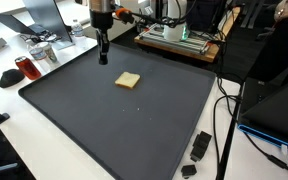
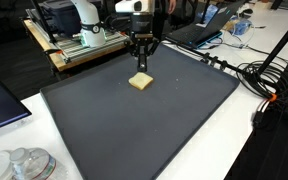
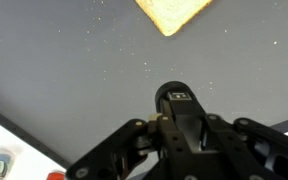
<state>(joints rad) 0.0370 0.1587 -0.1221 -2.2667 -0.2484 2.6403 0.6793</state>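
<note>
Jaws shut on a black object, near one bread slice (image 1: 128,81) on one mat (image 1: 104,125).

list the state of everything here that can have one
gripper: shut, holding a black object, hangs above the mat
bread slice: lying flat on the mat, apart from the gripper, not touched
black mat: spread flat on the white table
reddish container: upright, off the mat by its corner; whether it has a lid cannot be told
</note>
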